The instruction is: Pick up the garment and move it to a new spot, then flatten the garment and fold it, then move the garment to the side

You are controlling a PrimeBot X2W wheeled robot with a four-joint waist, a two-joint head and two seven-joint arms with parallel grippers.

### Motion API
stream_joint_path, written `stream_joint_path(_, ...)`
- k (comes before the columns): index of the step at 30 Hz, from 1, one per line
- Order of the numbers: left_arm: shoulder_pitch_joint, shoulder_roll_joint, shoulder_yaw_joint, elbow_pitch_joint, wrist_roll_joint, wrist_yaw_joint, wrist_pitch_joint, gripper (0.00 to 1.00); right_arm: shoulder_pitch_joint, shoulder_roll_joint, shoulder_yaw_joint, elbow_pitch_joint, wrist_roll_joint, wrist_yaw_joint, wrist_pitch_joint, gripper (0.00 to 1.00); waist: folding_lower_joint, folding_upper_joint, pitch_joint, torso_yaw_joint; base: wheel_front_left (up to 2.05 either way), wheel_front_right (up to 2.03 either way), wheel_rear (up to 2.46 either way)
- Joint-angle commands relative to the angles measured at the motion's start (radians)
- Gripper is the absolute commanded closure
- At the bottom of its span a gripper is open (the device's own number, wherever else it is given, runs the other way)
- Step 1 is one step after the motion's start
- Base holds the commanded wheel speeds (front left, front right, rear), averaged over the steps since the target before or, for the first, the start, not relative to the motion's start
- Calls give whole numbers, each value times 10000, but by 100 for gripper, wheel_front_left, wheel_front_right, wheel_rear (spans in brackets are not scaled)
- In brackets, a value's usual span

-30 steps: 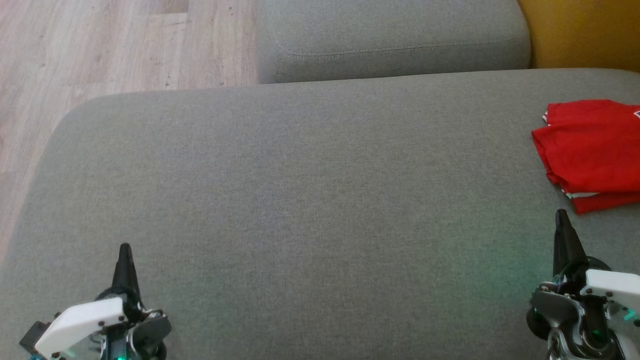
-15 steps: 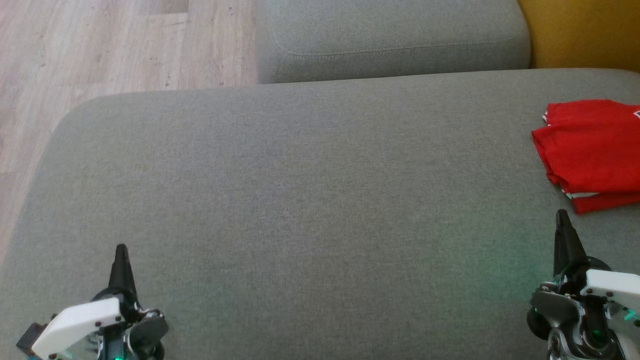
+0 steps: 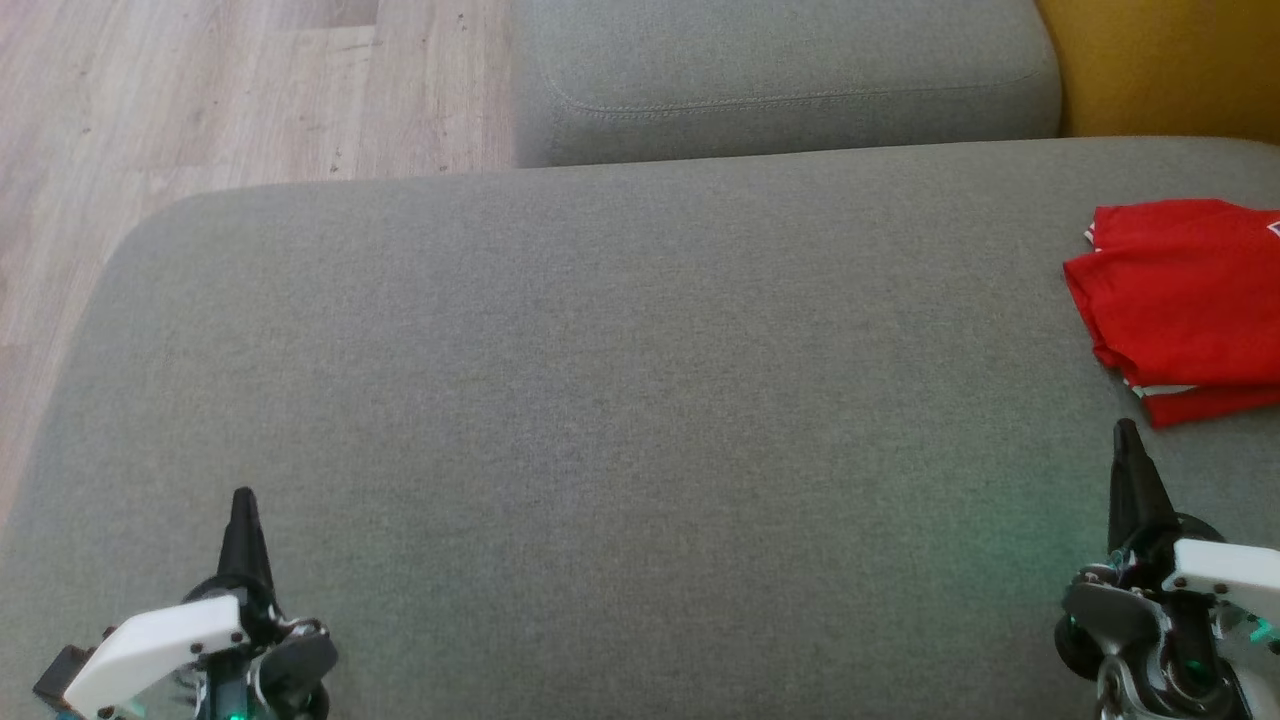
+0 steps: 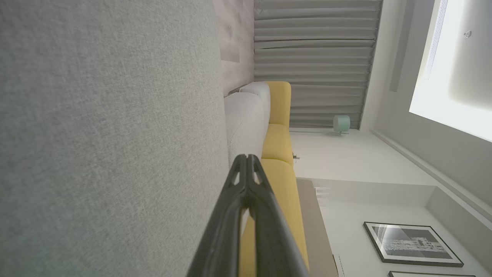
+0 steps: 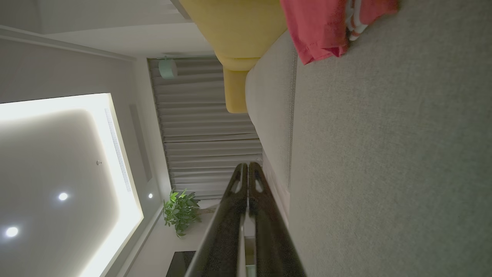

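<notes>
Seen from the head, the left claw (image 3: pixel 243 500) sits low at the near left. Its two dark fingers are pressed into a single point and grip nothing. The right claw (image 3: pixel 1125 432) mirrors it at the near right, likewise pinched together and empty. Both hover over the bare grey seat (image 3: pixel 600 400), well apart from each other, which reads to me as a parked pose rather than a reach.

The shirt (image 3: pixel 1180 290) lies at the far right of the seat, partly cut off by the picture's edge. It is a compact red bundle in layers, with a striped white edge peeking out low down. It looks folded and set to the side, so I judge the task about done. The right claw's tip is near the shirt's lower corner but not touching it.

Along the left wrist, the left claw (image 4: pixel 246 161) has its fingertips touching with nothing between them. It runs alongside the seat (image 4: pixel 107 134) and points toward a yellow sofa (image 4: pixel 278 142) beyond.

Along the right wrist, the right claw (image 5: pixel 248 167) is closed the same way. The shirt (image 5: pixel 319 30) rests ahead on the seat (image 5: pixel 384 154), well clear of the fingers, a gap that suits a finished job.
</notes>
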Motion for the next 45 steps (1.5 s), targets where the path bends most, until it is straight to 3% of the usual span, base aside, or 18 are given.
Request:
stream_joint_path(1,-503,75,337,-290,114,-69,55,100,-516,-117,165,-311,-58,-7,84,100,0,0,0,0,0,0,0)
stream_joint_path(45,-511,13,424,-286,188,-69,126,100,-523,-67,94,-307,-118,-7,141,100,0,0,0,0,0,0,0)
